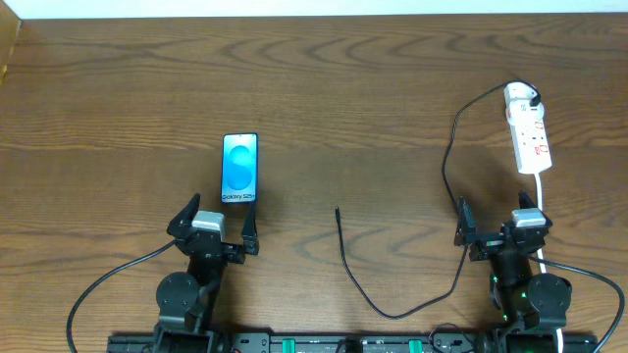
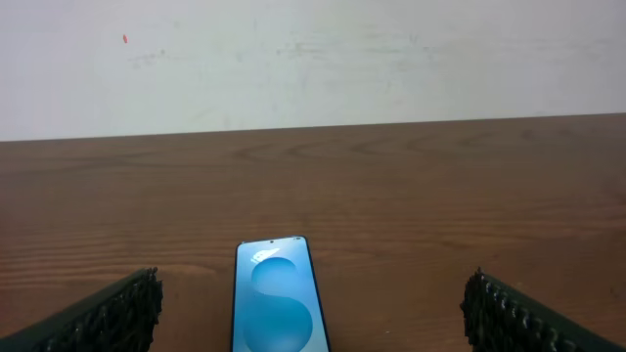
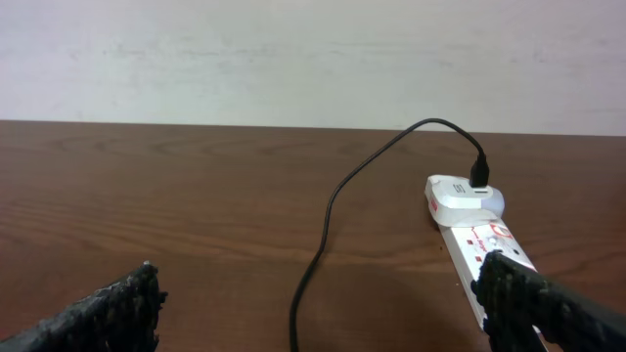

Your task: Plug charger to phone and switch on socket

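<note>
The table (image 1: 324,88) is dark brown wood, with its grain running left to right. A white wall (image 2: 313,59) stands behind the far edge. It appears in both wrist views and as a narrow strip at the top of the overhead view. The wall carries faint grey smudges and one small red mark (image 2: 124,39). A lighter wooden edge (image 1: 8,44) shows at the overhead view's far left.

Black arms (image 1: 182,292), ribbed fingers (image 2: 108,318) (grey wrists (image 1: 206,224))

We see a dark brown wooden table (image 1: 392,88), its grain running crosswise, set against a plain white wall (image 2: 313,59) under even, soft light.
</note>
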